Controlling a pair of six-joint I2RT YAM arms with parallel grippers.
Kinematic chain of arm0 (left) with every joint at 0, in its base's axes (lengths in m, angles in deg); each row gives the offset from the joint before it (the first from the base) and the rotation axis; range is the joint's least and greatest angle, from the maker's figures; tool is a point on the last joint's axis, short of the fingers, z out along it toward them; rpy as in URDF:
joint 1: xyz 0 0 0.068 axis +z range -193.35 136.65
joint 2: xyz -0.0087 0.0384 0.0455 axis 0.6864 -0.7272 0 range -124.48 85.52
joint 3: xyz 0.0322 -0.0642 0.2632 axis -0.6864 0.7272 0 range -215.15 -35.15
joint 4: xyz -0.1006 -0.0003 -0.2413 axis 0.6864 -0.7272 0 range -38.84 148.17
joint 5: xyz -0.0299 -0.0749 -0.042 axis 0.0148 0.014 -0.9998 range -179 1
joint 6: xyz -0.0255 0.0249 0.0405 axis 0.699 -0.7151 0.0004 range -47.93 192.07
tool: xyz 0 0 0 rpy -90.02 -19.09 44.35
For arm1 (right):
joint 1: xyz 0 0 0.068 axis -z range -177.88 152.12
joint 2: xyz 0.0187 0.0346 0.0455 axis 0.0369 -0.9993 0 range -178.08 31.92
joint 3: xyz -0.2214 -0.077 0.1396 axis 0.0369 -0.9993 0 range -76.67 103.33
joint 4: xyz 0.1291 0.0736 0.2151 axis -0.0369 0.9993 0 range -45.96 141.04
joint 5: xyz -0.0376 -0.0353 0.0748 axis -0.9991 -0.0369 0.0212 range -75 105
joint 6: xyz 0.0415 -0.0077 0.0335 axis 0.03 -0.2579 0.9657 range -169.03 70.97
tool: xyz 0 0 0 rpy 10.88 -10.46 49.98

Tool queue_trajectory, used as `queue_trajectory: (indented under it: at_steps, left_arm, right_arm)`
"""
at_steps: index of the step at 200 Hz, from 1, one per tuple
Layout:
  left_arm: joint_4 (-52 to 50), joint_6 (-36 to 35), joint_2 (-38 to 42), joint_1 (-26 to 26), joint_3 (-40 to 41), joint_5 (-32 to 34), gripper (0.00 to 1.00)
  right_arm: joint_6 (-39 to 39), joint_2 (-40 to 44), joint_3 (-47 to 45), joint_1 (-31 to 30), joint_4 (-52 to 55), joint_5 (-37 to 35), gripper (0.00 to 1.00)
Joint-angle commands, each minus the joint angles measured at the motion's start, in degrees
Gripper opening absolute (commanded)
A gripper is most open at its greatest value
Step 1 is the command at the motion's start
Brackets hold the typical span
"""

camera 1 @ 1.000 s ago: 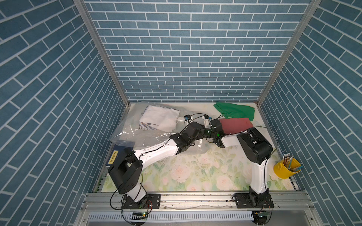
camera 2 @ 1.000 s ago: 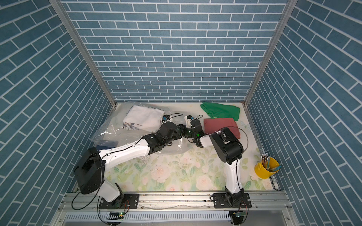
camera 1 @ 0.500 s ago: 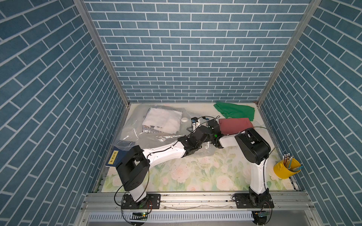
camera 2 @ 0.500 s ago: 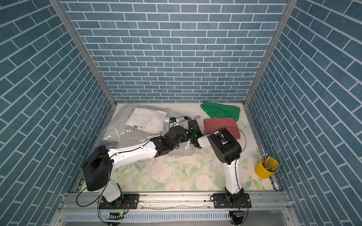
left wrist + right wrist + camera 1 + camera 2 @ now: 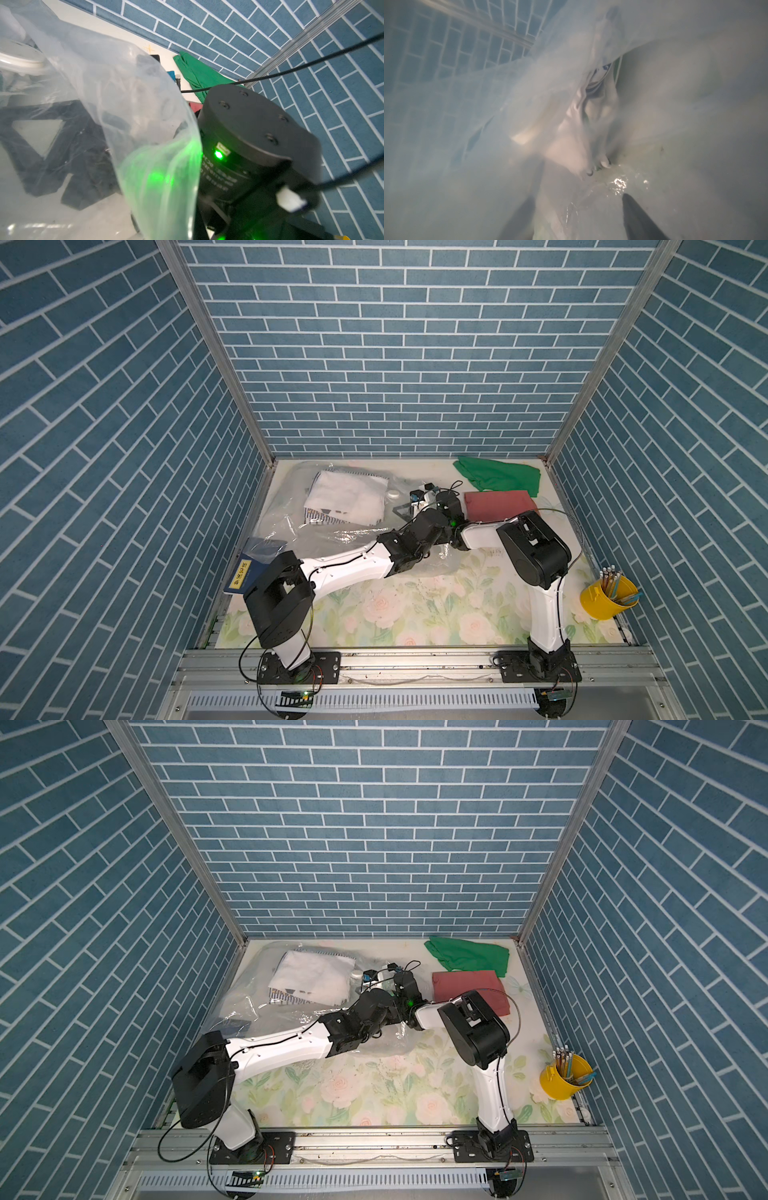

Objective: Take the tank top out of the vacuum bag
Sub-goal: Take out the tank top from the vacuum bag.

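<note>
- Grippers first: we see the right gripper (image 5: 399, 511) reaching leftward into the large crinkly clear plastic vacuum bag (image 5: 316, 535). Its dark fingers (image 5: 637, 216) stand well apart, with only loose film between them and nothing in their hold.
- We find the left gripper (image 5: 436, 533) closed tight, just beside the right arm's wrist. Bag film rises right in front of its camera, so it seems to pinch the bag's right-hand edge. The pinch itself is hidden from us.
- Left of the right gripper, and apart from it, the white folded tank top with dark striped edges (image 5: 347, 497) lies inside the bag at the far left.
- Between the two sits the bag's small round white valve (image 5: 392, 493).
- Nearer us on the left, the film overlaps a dark blue flat item with a yellow label (image 5: 245, 576).
- Right of both grippers, outside the bag, we see a dusty red folded cloth (image 5: 498, 506). A green crumpled cloth (image 5: 498, 477) lies just beyond it by the far wall.
- A yellow cup of pencils (image 5: 609, 597) stands at the near right edge of the floral table mat (image 5: 415, 605).
</note>
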Motion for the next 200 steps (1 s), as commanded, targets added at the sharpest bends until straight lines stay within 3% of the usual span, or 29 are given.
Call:
queue_trajectory:
  at_steps: [1,38,109,200]
  left_arm:
    - [4.1,0.3,4.4,-1.8,2.2,-2.4,0.0]
    - [4.6,0.3,6.7,-1.8,3.3,-3.3,0.0]
    - [3.2,0.5,10.4,-3.0,4.2,-3.2,0.0]
    - [2.4,0.4,9.1,-3.1,1.9,-6.3,0.0]
  right_arm:
    - [-2.8,1.9,-1.1,-0.2,1.3,-2.6,0.69]
    - [-1.5,0.2,0.1,-0.4,-0.3,-1.7,0.71]
    - [0.9,-12.4,11.2,-1.7,-4.0,6.0,0.69]
    - [1.0,-25.4,26.7,-3.7,0.9,8.4,0.83]
